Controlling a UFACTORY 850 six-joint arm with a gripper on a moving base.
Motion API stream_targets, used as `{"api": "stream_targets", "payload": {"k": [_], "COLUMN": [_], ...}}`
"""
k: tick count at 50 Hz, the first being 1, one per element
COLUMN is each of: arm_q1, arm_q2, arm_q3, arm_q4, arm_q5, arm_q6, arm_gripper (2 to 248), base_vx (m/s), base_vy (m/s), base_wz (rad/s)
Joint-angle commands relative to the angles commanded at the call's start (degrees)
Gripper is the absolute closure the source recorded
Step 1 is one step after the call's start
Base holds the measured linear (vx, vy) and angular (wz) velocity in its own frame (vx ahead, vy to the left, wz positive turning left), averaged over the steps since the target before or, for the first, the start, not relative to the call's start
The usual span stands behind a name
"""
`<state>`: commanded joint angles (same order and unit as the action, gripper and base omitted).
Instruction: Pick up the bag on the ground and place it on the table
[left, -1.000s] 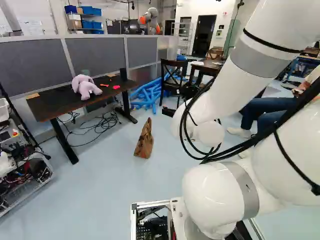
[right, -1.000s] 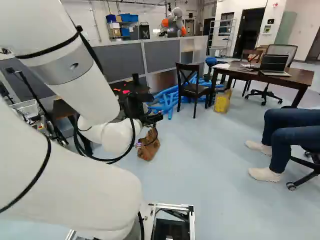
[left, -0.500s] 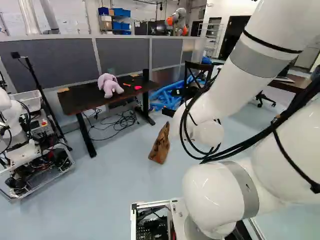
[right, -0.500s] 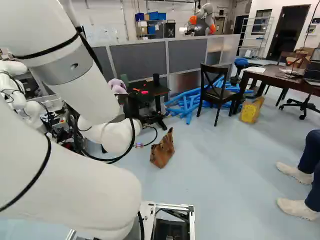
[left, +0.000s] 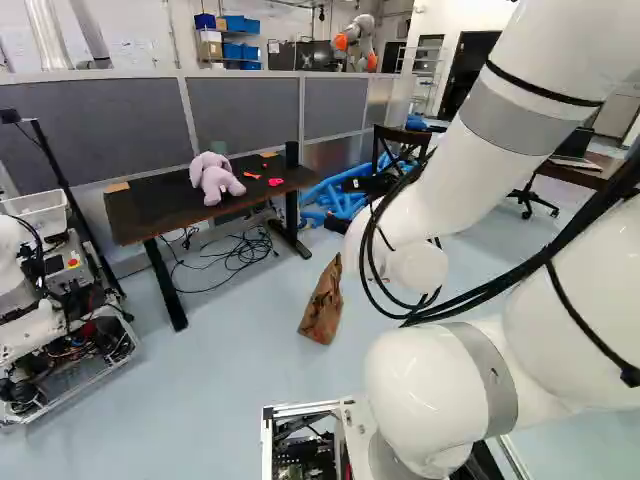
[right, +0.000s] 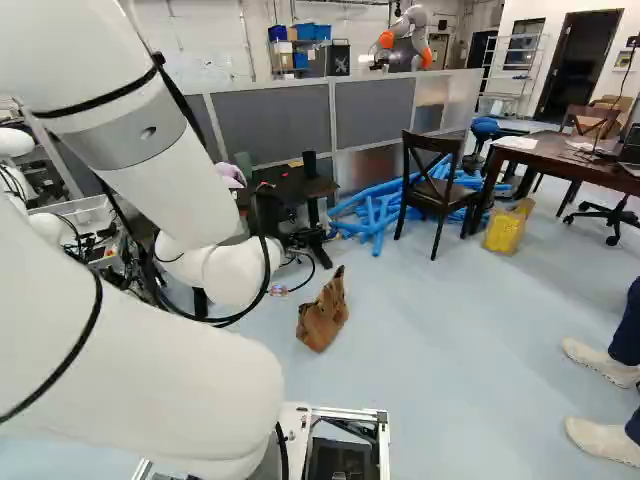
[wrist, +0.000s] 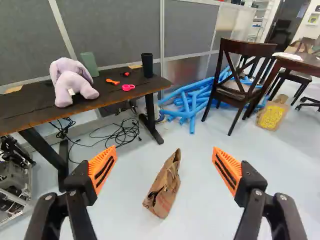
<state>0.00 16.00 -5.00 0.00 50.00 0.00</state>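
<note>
left base view: the brown paper bag (left: 322, 308), its top crumpled, stands on the floor (left: 240, 400) near the end of the black-legged table (left: 150, 212), well below its near edge. a lilac plush animal (left: 215, 181) sits on the tabletop. the white arm (left: 520, 130) hides the gripper here, so this view cannot tell how the jaws stand.

right base view: the same bag waits on the floor ahead of the arm, touching no table. the arm blocks much of the black-legged table and leaves only a sliver of the plush, but a wooden table (right: 560, 157) shows far more fully here, a dark chair (right: 432, 185) beside it.

wrist view: the jaws are spread wide and hold nothing. the gripper (wrist: 165, 148) shows both orange pads (wrist: 103, 169), with the bag ahead, between their lines and apart from each. here the tabletop is laid out clearly: pink scissors (wrist: 128, 87) toward the chair-side end, a black cup (wrist: 147, 65) by that end's far corner, the plush farther along. of the task, nothing is done beyond a promising line-up; reach, grip, lift, carry and placing are left. the black-legged table looks the likelier goal, though the pictures do not settle which is meant.
</note>
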Motion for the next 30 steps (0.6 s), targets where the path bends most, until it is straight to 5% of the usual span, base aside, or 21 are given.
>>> {"api": "stream_targets", "payload": {"k": [17,30], "arm_q1": [0.0,0.0], "arm_q2": [-1.22,-3.93], "arm_q3": [-1.03,-3.38], "arm_q4": [0.0,0.0], "arm_q5": [0.0,-0.93], "arm_q6": [0.0,0.0], "arm_gripper": [3,3], "base_vx": [0.171,0.016], "base_vy": [0.002,-0.001], "base_wz": [-0.009,0.002]}}
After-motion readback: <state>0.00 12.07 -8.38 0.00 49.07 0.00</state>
